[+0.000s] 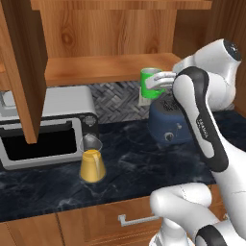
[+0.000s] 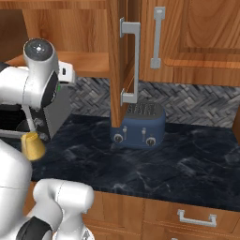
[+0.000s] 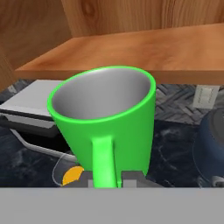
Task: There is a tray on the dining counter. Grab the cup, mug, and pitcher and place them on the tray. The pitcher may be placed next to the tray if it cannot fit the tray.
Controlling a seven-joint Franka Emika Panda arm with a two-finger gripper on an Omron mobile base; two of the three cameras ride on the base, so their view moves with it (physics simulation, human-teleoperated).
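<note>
upper right of the left base view, the pincer (image 1: pixel 161 81) is gripping the mug (image 1: pixel 150 82) by its handle, aloft. lower left, the pitcher (image 1: pixel 92 163) is standing on the tabletop (image 1: pixel 139 163).

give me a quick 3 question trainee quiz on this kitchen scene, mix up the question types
1. True or false: the gripper is shut on the mug by its handle, with the mug held up off the counter.
2. Multiple choice: what stands on the counter right in front of the microwave? A) the pitcher B) a kettle C) a bowl
3. Fill in: the blue appliance standing on the counter beneath the held mug is a ____.

Key
1. True; the hand view shows the green handle between the fingertips.
2. A, the pitcher, orange-yellow below with a clear rim.
3. Toaster.
</note>
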